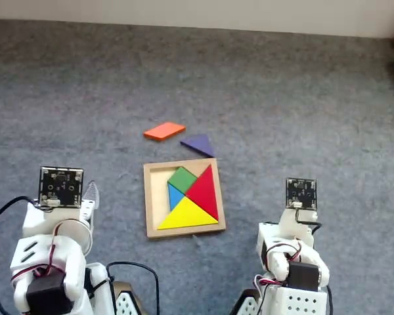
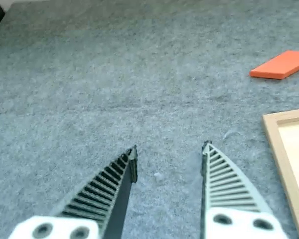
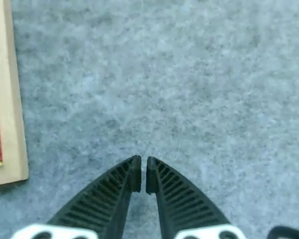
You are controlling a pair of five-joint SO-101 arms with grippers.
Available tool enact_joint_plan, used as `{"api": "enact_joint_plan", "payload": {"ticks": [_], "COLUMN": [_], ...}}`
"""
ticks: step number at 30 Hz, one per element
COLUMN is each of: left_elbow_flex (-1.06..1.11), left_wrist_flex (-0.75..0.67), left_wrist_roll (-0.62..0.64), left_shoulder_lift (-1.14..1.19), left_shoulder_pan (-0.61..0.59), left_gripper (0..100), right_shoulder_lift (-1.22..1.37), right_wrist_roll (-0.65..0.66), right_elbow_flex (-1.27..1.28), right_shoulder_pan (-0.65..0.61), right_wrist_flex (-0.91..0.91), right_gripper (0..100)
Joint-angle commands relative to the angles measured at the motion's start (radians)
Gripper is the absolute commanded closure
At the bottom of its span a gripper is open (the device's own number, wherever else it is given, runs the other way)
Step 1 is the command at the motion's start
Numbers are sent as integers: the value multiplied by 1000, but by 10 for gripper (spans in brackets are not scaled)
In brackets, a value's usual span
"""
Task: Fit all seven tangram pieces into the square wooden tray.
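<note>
Space is kept in the square wooden tray (image 1: pixel 184 231) for the orange parallelogram (image 1: pixel 164 131) beyond it; left end effector (image 2: pixel 169 148) is spread, right end effector (image 3: pixel 143 165) closed, both empty.

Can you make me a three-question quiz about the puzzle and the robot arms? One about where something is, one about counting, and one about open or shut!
1. Where is the orange piece compared with the wooden tray?
A. inside it
B. outside it, on the carpet
C. leaning on its rim

2. How many pieces lie inside the tray?
A. two
B. four
C. seven

3. The left end effector is:
A. open
B. shut on a piece
C. shut and empty

Answers:
1 B: it lies on the carpet beyond the tray, near the purple piece.
2 B: green, blue, red and yellow.
3 A: its fingers stand apart over bare carpet.
</note>
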Motion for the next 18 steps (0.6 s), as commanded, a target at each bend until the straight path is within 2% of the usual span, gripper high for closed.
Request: {"api": "enact_joint_plan", "payload": {"ticks": [1,4,18], "left_elbow_flex": [-59,-59,-91], "left_wrist_flex": [5,5,8], "left_wrist_roll": [46,60,57], "left_shoulder_lift": [-22,-22,-7], "left_shoulder_pan": [114,143,142], "left_gripper": [787,787,787], "right_shoulder_lift": [-16,-16,-16], "right_wrist_roll": [11,11,11], "right_elbow_flex": [148,148,148], "right_shoulder_pan": [15,15,15], "right_wrist_flex": [5,5,5], "right_gripper": [961,961,961]}}
